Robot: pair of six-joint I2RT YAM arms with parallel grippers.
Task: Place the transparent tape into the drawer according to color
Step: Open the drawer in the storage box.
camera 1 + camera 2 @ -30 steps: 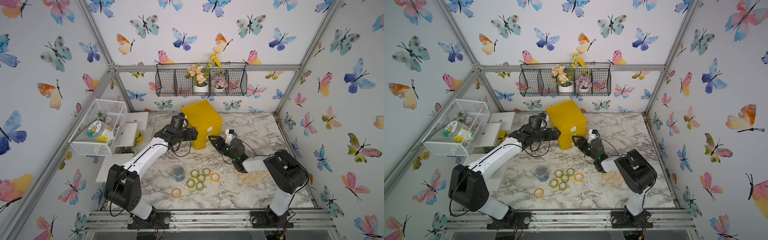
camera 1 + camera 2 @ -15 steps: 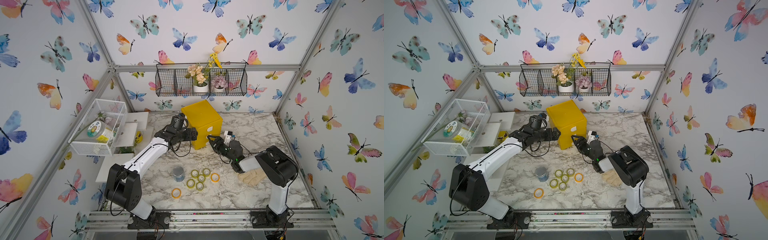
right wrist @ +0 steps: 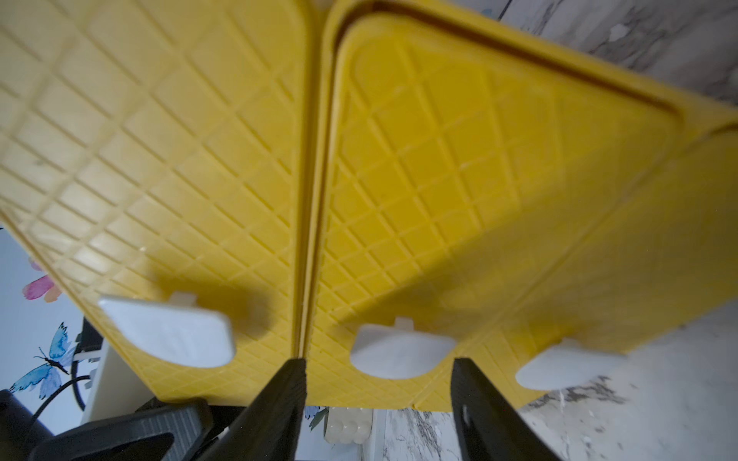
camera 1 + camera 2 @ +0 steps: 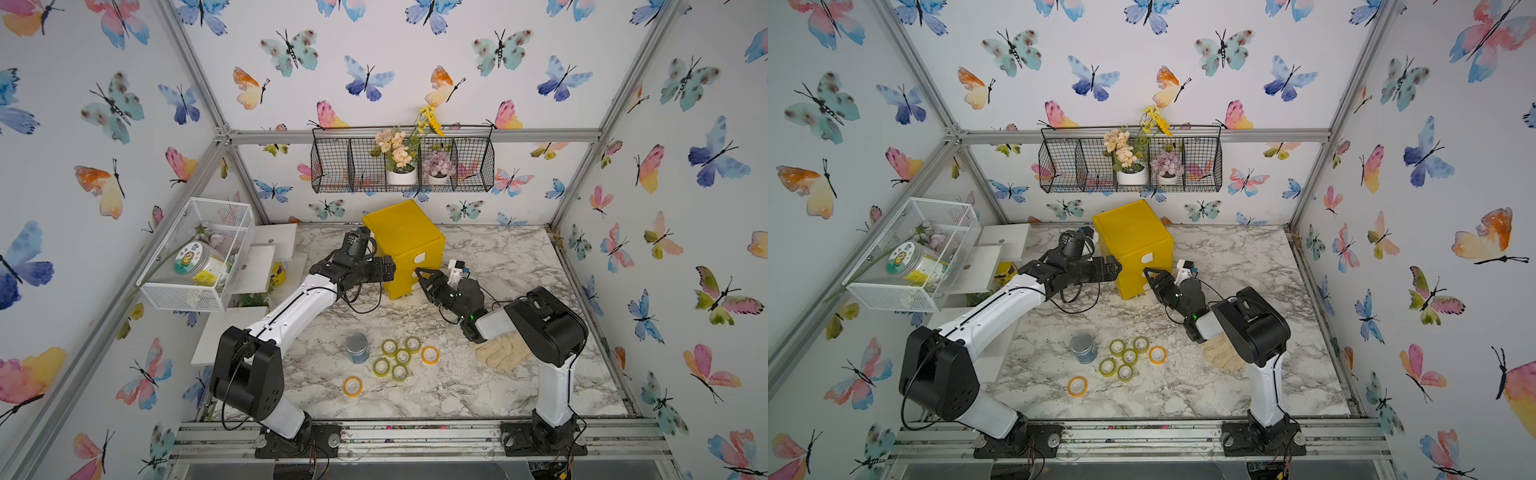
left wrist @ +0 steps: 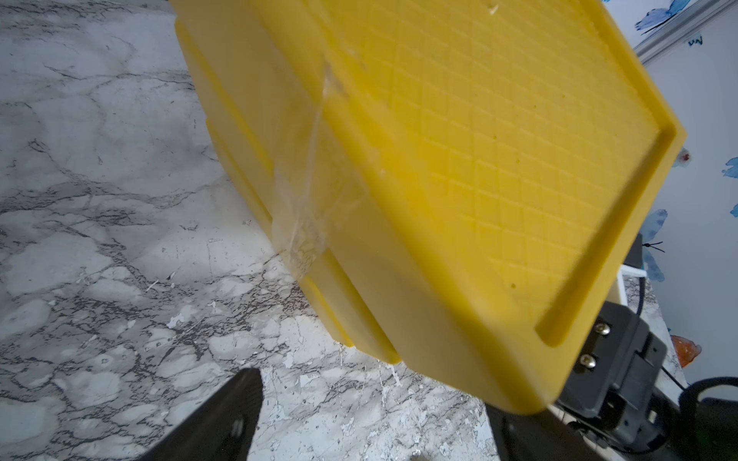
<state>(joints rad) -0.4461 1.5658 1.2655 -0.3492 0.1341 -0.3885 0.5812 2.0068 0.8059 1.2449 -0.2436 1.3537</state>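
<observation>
Sorting unstarted — seven tape rolls [image 4: 402,356] lie on the table [image 4: 498,257], drawers [image 4: 1144,272] closed, as the right gripper [image 3: 379,363], half-spread and empty, straddles the tab [image 3: 399,357] of the middle drawer [image 3: 459,159]; the left gripper [image 4: 388,269], wide, flanks the cabinet [image 4: 409,237].

The marbled grey-and-white worktop [image 4: 498,257] carries a yellow cabinet [image 4: 405,232] that stands near the back edge, a little left of the middle, turned at an angle to it. Towards the front edge stands a blue-grey jar [image 4: 357,348] with a silvery lid. Just to its right, five yellow-green tape rolls [image 4: 402,356] lie flat in a tight cluster, with an orange tape roll [image 4: 430,354] just beside the cluster's right side. A second orange roll [image 4: 352,385] lies alone, nearer the front edge than the jar. A pale glove [image 4: 500,357] lies towards the right edge, partly covered.
</observation>
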